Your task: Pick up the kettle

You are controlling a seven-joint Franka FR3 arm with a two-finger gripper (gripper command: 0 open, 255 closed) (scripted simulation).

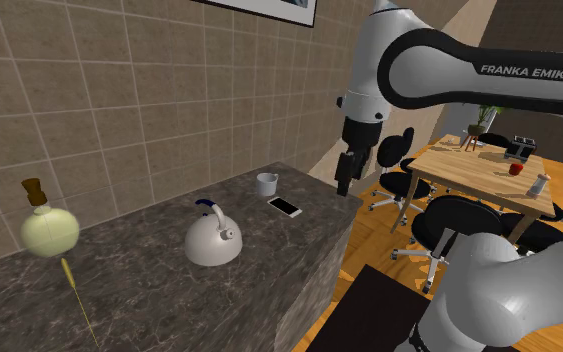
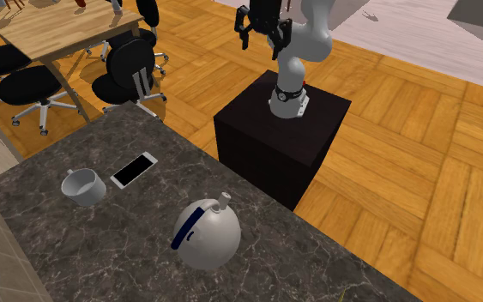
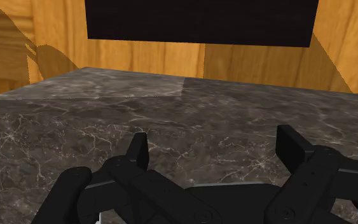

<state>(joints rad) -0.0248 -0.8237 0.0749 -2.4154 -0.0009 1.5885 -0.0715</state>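
Rounded grey kettle [image 1: 214, 240] with a dark blue handle sits on the dark marble counter [image 3: 171, 121], well apart from the black gripper's [image 3: 214, 149] spread fingers [image 3: 138, 149]. A white phone [image 1: 285, 207] and a white cup [image 1: 266, 183] lie nearer them.

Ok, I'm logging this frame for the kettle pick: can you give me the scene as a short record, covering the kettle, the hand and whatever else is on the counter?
kettle: white-grey, blue handle, upright on the dark marbled counter, untouched
hand: open, holding nothing, raised near the counter's end, well apart from the kettle
beside kettle: white cup and white phone, close together
other end: round yellowish corked flask
task state: not yet picked up
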